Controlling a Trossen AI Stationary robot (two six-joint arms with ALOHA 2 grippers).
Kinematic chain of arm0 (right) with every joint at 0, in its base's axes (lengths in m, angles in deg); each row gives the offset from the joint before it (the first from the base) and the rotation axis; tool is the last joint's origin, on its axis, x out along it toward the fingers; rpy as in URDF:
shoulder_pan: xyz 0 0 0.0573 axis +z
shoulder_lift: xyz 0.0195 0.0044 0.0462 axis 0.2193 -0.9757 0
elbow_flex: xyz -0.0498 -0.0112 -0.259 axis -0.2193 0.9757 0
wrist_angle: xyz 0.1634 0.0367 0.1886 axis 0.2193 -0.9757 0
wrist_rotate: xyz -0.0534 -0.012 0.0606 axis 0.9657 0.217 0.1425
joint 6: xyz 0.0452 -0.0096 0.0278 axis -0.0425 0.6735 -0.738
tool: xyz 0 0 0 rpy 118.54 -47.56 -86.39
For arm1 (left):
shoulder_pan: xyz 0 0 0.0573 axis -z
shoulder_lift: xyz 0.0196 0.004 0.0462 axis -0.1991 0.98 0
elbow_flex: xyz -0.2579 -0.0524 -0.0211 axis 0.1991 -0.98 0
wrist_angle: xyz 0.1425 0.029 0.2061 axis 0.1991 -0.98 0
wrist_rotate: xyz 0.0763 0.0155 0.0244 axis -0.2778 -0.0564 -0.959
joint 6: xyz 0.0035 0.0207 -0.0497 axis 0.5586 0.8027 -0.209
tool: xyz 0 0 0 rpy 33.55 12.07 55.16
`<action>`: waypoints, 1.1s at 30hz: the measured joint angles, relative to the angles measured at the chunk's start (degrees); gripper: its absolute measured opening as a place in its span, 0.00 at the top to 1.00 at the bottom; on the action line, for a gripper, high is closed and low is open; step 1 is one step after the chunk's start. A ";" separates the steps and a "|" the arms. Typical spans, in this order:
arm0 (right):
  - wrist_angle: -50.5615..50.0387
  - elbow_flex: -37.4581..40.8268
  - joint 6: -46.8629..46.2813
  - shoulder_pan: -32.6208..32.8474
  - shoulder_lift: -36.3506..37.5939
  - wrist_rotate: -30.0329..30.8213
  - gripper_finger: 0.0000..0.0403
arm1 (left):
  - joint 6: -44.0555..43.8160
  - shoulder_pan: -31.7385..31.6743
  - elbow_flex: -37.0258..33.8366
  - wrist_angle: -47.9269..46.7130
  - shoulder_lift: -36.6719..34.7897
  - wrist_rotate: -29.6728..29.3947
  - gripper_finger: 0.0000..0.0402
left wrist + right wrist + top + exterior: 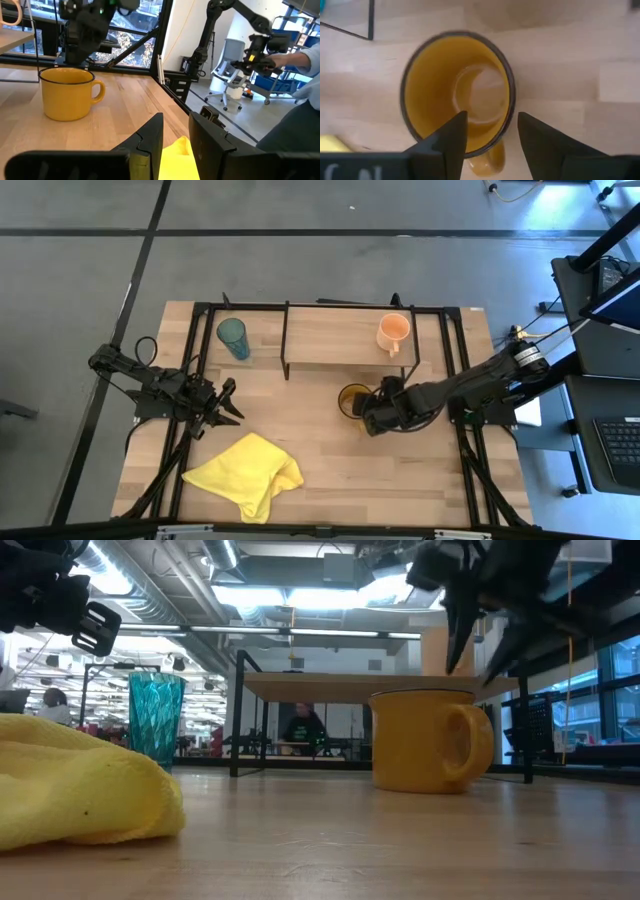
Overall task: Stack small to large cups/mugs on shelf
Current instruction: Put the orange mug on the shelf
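Right gripper [490, 132] spread above upright, seemingly empty amber-yellow mug [457, 90].

Small mug [394, 332] on shelf [330, 335] (tumbler [233, 337] beside it), cloth [246, 474] in front.

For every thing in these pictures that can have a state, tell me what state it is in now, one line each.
Small pale-orange mug: upright on the shelf.
Amber-yellow mug: upright on the tabletop, empty, not gripped.
Teal tumbler: upright on the tabletop, beside the shelf.
Yellow cloth: crumpled on the tabletop.
Right gripper: open, above the amber-yellow mug's rim, on its handle side.
Left gripper: open, holding nothing, near the cloth.
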 joint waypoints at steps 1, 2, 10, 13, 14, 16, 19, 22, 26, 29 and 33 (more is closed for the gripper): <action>0.94 1.12 -0.75 0.00 -0.03 -0.21 0.56 | 0.00 0.00 -0.01 0.00 -0.01 -0.01 0.78; 1.87 2.17 -1.55 -0.02 -0.03 -0.40 0.56 | 0.01 0.00 -0.01 0.00 -0.01 0.01 0.78; 3.98 5.88 -4.48 -0.02 -0.03 -2.07 0.56 | 0.00 0.00 0.00 0.00 -0.01 0.00 0.78; 6.83 7.22 -4.52 -0.33 -0.03 -2.09 0.56 | 0.00 0.00 -0.01 0.00 -0.01 -0.01 0.78; 8.48 7.94 -4.54 -0.42 -0.03 -2.16 0.56 | 0.00 0.00 -0.01 0.00 0.00 0.01 0.78; 11.19 8.97 -4.59 -0.42 -0.60 -1.78 0.56 | 0.00 0.00 0.01 0.00 -0.01 0.00 0.78; 12.04 9.13 -4.76 -0.42 -1.61 -0.85 0.56 | 0.00 0.00 0.01 0.00 -0.01 0.01 0.78; 12.15 9.11 -4.74 -0.79 -2.10 -0.97 0.57 | 0.00 0.00 0.00 0.00 -0.01 0.01 0.78; 12.85 9.11 -4.10 -0.94 -2.12 -0.73 0.65 | 0.00 0.00 0.00 0.00 -0.01 0.01 0.78; 13.53 9.09 -3.09 -0.96 -2.13 -0.16 0.75 | 0.00 0.00 0.01 0.00 -0.01 0.01 0.78; 13.12 9.15 -2.57 -0.94 -2.23 0.19 0.90 | 0.00 0.00 0.00 0.00 -0.01 0.00 0.78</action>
